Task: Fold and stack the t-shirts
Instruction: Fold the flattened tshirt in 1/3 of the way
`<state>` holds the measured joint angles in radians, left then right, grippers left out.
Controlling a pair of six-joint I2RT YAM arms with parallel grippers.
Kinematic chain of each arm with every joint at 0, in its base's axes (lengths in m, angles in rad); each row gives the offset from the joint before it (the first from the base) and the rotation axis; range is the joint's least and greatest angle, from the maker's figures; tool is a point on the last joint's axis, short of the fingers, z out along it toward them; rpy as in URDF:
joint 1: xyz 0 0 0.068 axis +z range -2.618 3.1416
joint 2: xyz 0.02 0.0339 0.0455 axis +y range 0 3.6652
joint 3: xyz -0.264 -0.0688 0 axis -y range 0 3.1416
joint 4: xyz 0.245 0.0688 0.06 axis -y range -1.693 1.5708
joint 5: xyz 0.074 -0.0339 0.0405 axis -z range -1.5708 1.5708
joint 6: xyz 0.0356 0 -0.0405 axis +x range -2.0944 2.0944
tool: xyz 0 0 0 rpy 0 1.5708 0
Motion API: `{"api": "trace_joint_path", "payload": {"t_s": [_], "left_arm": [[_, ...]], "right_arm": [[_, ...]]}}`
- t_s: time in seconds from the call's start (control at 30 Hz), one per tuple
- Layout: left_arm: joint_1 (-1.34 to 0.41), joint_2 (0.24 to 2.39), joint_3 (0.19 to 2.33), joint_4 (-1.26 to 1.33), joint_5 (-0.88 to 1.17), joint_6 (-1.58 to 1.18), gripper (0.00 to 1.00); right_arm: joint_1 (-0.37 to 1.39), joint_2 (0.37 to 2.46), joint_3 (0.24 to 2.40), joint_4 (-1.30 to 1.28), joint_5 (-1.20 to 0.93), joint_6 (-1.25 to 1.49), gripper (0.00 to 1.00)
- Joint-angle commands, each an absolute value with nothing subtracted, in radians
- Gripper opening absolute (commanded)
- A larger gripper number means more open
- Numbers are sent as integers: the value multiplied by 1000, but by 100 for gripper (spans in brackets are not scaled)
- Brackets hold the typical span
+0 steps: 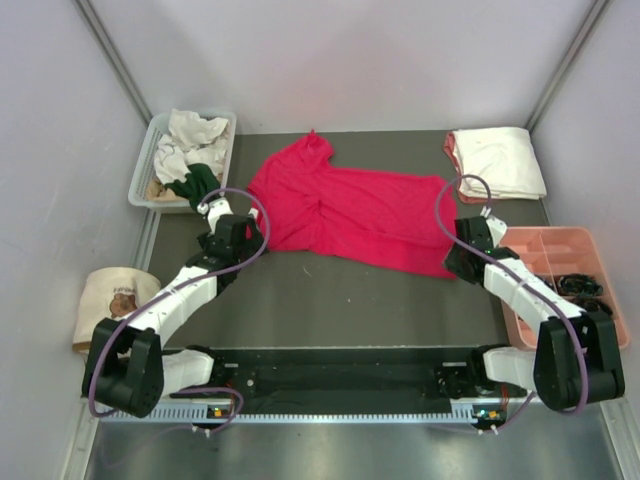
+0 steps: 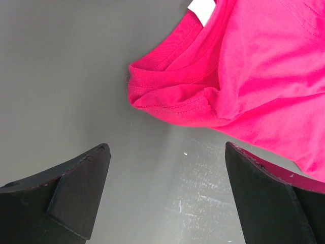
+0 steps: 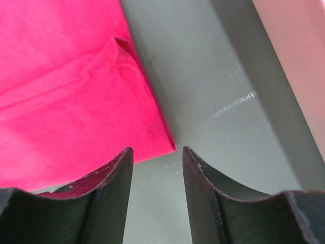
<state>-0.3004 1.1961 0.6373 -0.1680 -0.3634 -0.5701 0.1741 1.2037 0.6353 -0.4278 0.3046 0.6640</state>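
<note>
You see the dark grey table (image 1: 340, 300) carrying a plain crimson-red cloth t-shirt (image 1: 350, 215), spread across its middle toward the far edge. A folded cream-white t-shirt (image 1: 500, 160) lies at the far right corner. Left gripper (image 2: 166, 152): jaws wide, empty, near the red collar. Right gripper (image 3: 157, 152): jaws narrowly apart, nothing between them, at the red hem corner.

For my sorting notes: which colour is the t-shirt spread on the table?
The t-shirt is plain crimson red, clearest in the top external view.
</note>
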Motion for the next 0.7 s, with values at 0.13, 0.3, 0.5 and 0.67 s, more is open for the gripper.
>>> {"api": "trace_joint_path", "payload": {"t_s": [0.13,0.3,0.5,0.67], "left_arm": [[-287,1184,629,-126,-367,-568,99],[-285,1181,623,-124,-365,-571,99],[-284,1180,624,-124,-364,-571,99],[-281,1177,623,-127,-365,-569,99]], "right_arm": [[166,1235,630,-368,304,667,44],[166,1243,621,-367,295,669,44],[166,1262,618,-357,291,672,44],[166,1272,620,-360,290,673,44]]}}
